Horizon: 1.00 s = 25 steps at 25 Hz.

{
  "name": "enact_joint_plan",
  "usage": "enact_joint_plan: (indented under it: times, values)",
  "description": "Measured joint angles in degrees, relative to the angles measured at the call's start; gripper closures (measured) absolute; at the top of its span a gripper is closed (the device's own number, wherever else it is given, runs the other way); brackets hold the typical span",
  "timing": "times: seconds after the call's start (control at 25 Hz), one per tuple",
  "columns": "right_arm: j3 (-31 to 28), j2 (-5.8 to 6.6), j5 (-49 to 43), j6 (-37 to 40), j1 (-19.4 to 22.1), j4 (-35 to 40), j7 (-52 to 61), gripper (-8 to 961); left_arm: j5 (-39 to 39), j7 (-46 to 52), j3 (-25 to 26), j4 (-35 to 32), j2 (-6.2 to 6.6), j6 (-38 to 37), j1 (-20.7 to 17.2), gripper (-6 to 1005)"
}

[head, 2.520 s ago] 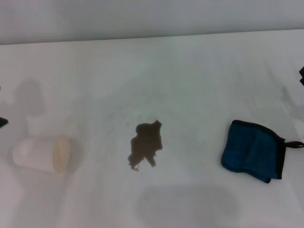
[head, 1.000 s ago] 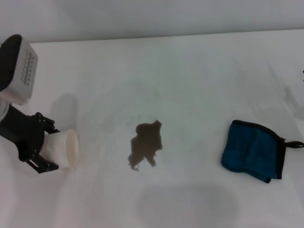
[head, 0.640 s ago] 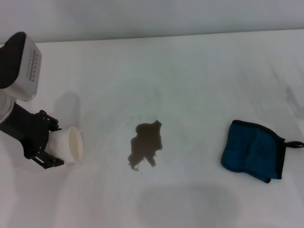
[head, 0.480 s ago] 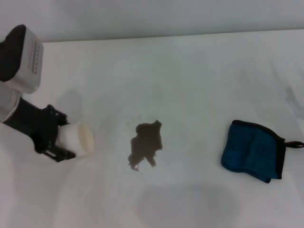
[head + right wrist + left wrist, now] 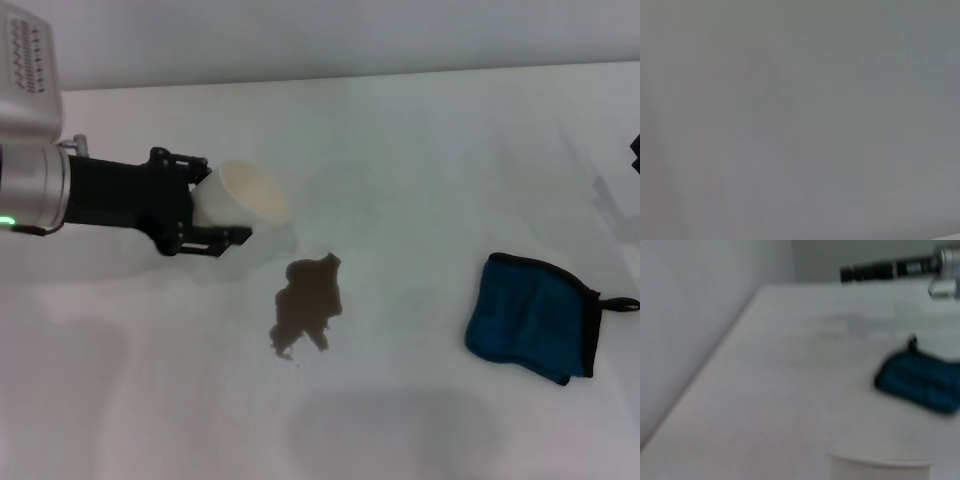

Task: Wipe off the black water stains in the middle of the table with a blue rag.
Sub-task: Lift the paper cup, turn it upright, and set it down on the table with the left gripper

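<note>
White table [image 5: 420, 150] fills the head view, with a pale wall behind its far edge. At centre lies the stain [image 5: 308, 303], a dark irregular blotch with small droplets at its 7 o'clock edge. The rag [image 5: 535, 317] lies flat at 3 o'clock from the stain, well apart from it, black loop pointing outward; nothing touches it.

The left gripper [image 5: 205, 212] reaches in from 9 o'clock and is clamped on a white cup [image 5: 243, 195], held tilted with its mouth facing the far right, at 11 o'clock from the stain and near it. The left wrist view shows the cup rim [image 5: 880, 466] close up, with the rag [image 5: 920, 381] beyond it.

The right gripper shows only as a dark sliver at the 3 o'clock edge of the head view; its finger state cannot be determined. Its wrist camera shows only blank grey.

Judged step: wiping is not yet begun; the cup is in hand. Next move calls for setting the cup upright away from the stain, then bringing the right gripper down over the rag to grasp it.
</note>
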<state>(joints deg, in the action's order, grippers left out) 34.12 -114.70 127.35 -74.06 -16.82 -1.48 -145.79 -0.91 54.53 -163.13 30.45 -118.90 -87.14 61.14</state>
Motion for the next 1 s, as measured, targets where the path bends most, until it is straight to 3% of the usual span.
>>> enact_joint_plan:
  times: [0.16, 0.56, 0.84, 1.0]
  values:
    - [0.2, 0.01, 0.0, 0.5, 0.1, 0.7, -0.1, 114, 8.6, -2.1, 0.0, -2.7, -0.04, 0.3, -4.7, 323]
    - [2.9, 0.13, 0.0, 0.8, 0.8, 3.1, 0.1, 114, 27.4, -13.3, 0.0, -10.2, -0.04, 0.0, -20.6, 397]
    - [4.4, 0.21, 0.0, 0.8, 1.5, 4.0, 0.1, 114, 36.6, -23.9, 0.1, -15.5, -0.16, 0.5, -30.4, 462]
    - [4.5, 0.19, 0.0, 0.8, 2.2, 4.2, -0.3, 114, 39.7, -26.7, 0.1, -18.0, -0.14, 1.7, -34.0, 493]
